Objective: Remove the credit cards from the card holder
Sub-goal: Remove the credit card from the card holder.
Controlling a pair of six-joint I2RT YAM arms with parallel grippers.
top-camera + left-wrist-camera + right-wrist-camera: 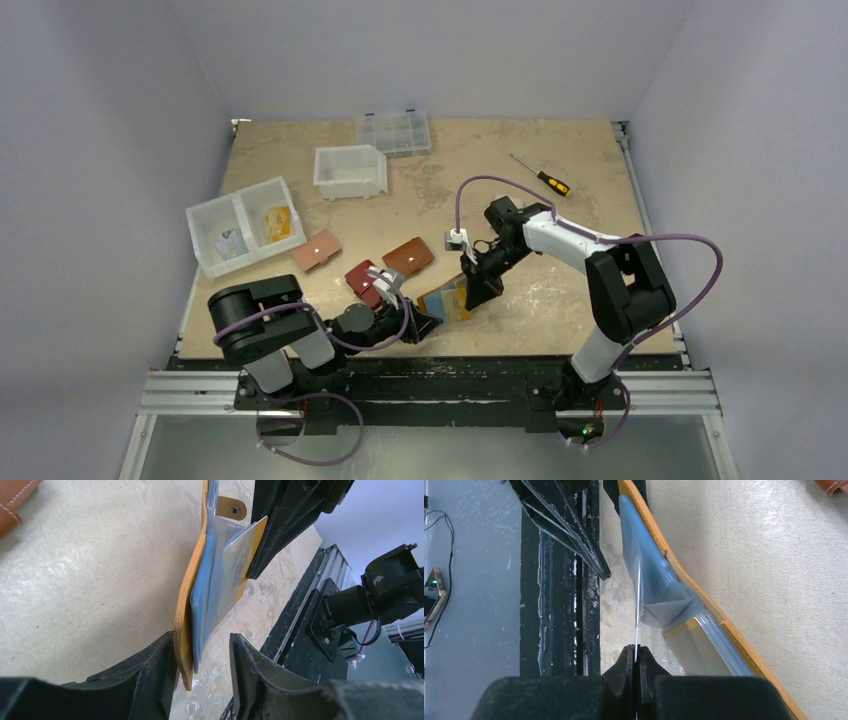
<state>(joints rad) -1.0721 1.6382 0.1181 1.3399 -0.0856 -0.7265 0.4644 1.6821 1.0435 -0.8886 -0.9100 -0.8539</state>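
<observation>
Standing on its long edge near the 6 o'clock rim of the bench (600,200), the one mustard-yellow card holder (186,630) lay between the two arms, its snap tab (231,509) at the far end. The left claw (202,639) straddled the holder's near end at a middling width. One finger (150,670) pressed against the yellow outer cover, while the other finger (255,675) stood just apart from the cards, with bare bench showing in the gap. The right claw (638,652) was pinched tight on one whitish card (235,567) with an orange edge. That card angled out of the holder toward 1 o'clock in the left wrist view, its lower part inside a clear sleeve. At least one light blue card (202,600) sat flat against the holder's inside. I could not tell how many more were tucked behind it.

Three other wallets lay at about 10 o'clock from the holder: one dark red wallet (363,281), one brown wallet (409,257) and one pinkish-tan wallet (316,252). One divided white tray (205,225) sat at the bench's 9 o'clock. One plain white bin (350,172) was at 11 o'clock, one clear organiser box (393,132) at 12 o'clock, and one screwdriver (541,175) at 2 o'clock.
</observation>
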